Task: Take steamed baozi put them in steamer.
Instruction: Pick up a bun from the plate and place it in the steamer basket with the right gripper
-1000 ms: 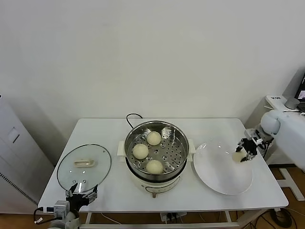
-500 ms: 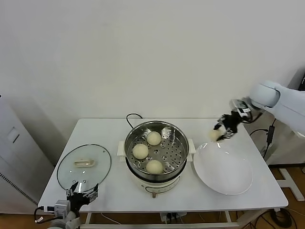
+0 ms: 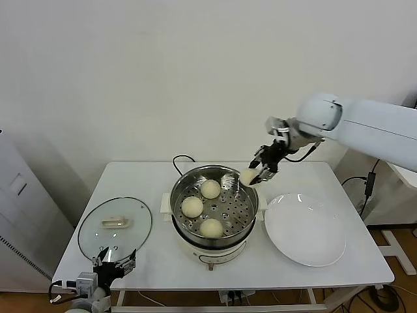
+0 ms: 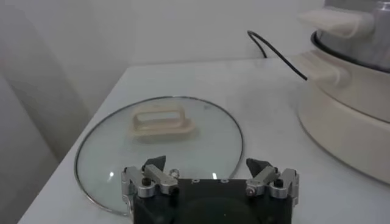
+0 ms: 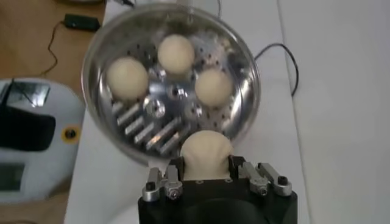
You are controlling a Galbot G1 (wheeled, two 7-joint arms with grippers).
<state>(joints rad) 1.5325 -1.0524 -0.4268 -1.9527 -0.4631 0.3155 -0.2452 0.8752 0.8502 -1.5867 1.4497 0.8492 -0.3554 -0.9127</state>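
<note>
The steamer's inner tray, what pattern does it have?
Shiny steel tray with round holes; clearest in the right wrist view.

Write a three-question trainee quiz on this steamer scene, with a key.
1. True or false: the right gripper is shut on a baozi above the steamer rim.
2. How many baozi lie on the perforated tray?
A. two
B. three
C. four
3. Fill in: the open left gripper waits low at the table's front edge, beside the glass ____.

Key: 1 true; 2 B; 3 lid. The white plate to the steamer's right holds nothing.
</note>
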